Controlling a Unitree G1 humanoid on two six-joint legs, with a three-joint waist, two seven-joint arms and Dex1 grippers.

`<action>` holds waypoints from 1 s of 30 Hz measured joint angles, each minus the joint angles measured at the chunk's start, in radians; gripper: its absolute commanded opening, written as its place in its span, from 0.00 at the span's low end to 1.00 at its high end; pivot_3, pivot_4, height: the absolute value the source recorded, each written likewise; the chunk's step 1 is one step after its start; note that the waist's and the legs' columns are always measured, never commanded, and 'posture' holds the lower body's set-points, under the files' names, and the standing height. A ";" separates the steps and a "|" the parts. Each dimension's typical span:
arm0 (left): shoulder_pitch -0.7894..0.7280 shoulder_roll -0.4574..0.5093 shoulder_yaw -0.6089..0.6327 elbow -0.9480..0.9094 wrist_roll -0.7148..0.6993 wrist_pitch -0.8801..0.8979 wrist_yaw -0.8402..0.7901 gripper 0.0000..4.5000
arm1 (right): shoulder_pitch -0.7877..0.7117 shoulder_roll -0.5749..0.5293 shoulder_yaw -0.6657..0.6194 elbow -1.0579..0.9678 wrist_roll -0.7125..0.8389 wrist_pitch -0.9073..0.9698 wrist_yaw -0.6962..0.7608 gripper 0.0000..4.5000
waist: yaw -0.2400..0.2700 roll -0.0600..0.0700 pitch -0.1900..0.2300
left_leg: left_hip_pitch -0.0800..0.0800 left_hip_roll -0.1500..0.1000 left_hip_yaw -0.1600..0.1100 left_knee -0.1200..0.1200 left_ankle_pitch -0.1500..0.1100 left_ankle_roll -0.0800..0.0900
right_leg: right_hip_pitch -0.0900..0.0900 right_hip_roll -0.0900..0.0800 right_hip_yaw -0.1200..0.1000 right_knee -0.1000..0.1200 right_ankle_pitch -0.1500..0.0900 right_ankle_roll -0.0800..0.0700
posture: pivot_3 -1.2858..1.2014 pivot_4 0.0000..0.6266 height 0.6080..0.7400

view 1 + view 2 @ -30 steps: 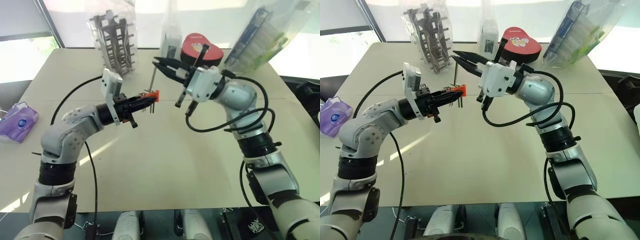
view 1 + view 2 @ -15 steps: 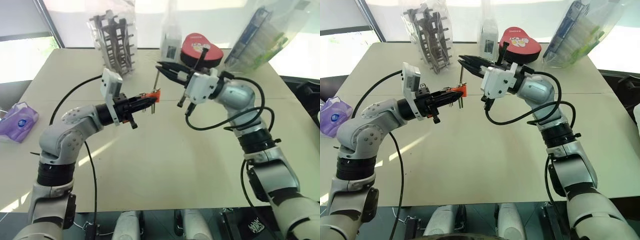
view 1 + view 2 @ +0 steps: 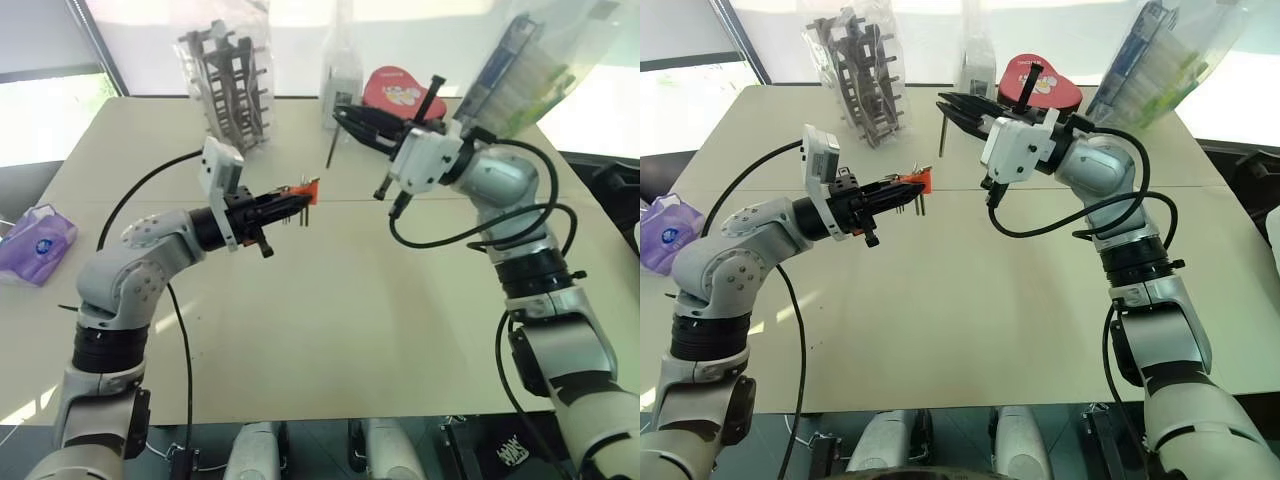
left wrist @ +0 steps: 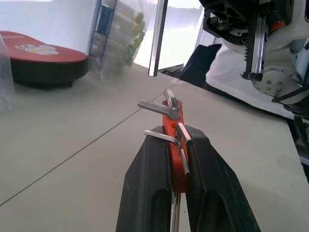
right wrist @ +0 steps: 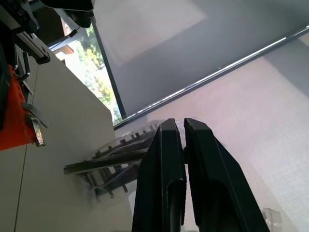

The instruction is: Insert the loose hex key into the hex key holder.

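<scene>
My left gripper [image 3: 296, 198] is shut on the hex key holder [image 3: 306, 189], a small orange-red block with several short metal keys sticking out, held level above the table's middle. In the left wrist view the holder [image 4: 171, 118] sits clamped between both black fingers [image 4: 150, 183]. The loose hex key [image 3: 331, 151] hangs down as a thin dark rod from my right gripper [image 3: 342, 114], which is shut on its top end. It hangs to the right of the holder and a little higher, apart from it. The right wrist view has the key [image 5: 104, 162] crossing beside the holder [image 5: 12, 118].
At the table's far side stand a grey rack in a clear bag [image 3: 232, 85], a clear package [image 3: 342, 75], a red heart-shaped case [image 3: 398, 88] and a large plastic bag of goods [image 3: 515, 70]. A purple tissue pack [image 3: 35, 243] lies at the left edge.
My right gripper has carried the loose hex key to the right and a little farther back, away from above the holder. The left gripper and holder have stayed put.
</scene>
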 measured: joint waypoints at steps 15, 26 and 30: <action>-0.001 -0.009 0.000 0.024 0.030 -0.024 -0.006 0.00 | 0.018 0.003 0.000 -0.130 0.074 0.109 0.109 0.01 | 0.002 0.000 0.000 | 0.000 0.000 0.000 0.000 0.000 0.000 | 0.000 0.000 0.000 0.000 0.000 0.000 | 0.52 0.24 1.00; -0.004 -0.014 0.000 0.021 0.028 -0.023 -0.005 0.00 | 0.021 0.034 0.001 -0.134 0.073 0.122 0.114 0.01 | 0.002 0.000 0.000 | 0.000 0.000 0.000 0.001 0.000 0.000 | 0.000 0.000 0.000 0.000 0.000 0.000 | 0.52 0.24 1.00; -0.004 -0.014 0.000 0.015 0.024 -0.018 -0.005 0.00 | 0.021 0.039 0.001 -0.132 0.070 0.110 0.114 0.01 | 0.002 0.000 0.000 | 0.000 0.000 0.000 0.001 0.000 0.000 | 0.000 0.000 0.000 0.000 0.000 0.000 | 0.52 0.24 1.00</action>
